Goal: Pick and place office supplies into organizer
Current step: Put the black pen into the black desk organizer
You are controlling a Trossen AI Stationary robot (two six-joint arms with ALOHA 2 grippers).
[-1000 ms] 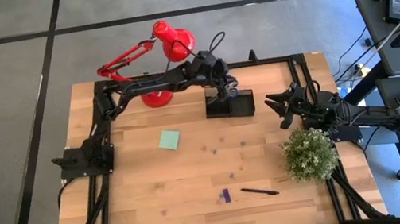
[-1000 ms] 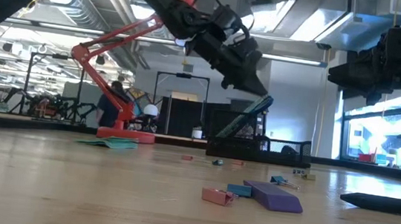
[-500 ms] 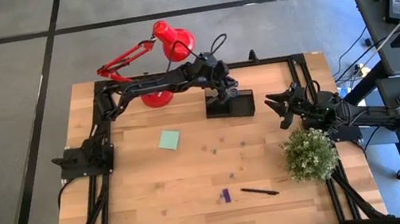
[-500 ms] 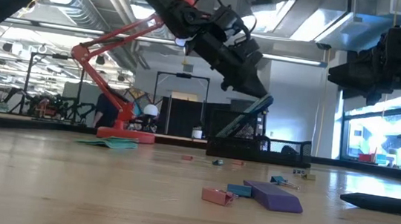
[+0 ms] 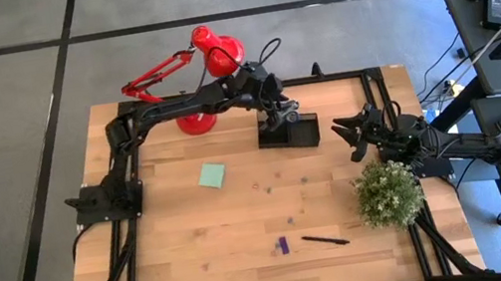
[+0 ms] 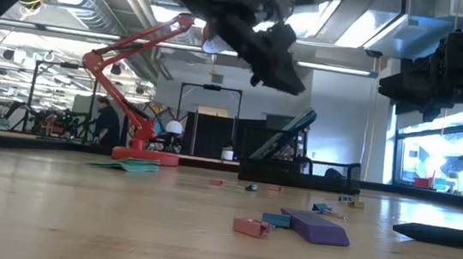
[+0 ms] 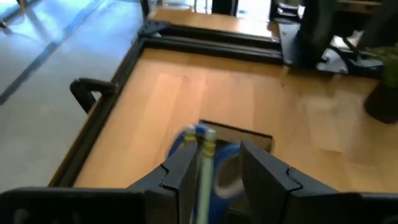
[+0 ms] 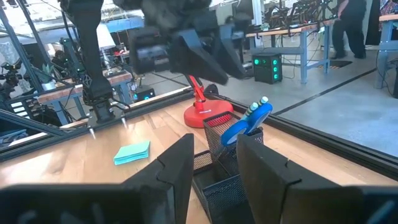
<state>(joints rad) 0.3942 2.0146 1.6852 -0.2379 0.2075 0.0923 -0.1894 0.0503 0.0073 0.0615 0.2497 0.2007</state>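
Above the black organizer (image 5: pixel 287 132) at the bench's far side, the left gripper (image 5: pixel 284 113) hovers, jaws spread, blue-handled scissors (image 6: pixel 287 136) standing inside; the right gripper (image 5: pixel 351 136) waits nearby, jaws parted.

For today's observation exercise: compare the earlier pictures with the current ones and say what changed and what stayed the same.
The left gripper has opened and lifted clear of the blue-handled scissors, which now lean in the organizer, let go. The right gripper, sticky-note pad, black pen, purple piece, red lamp and plant stayed put.
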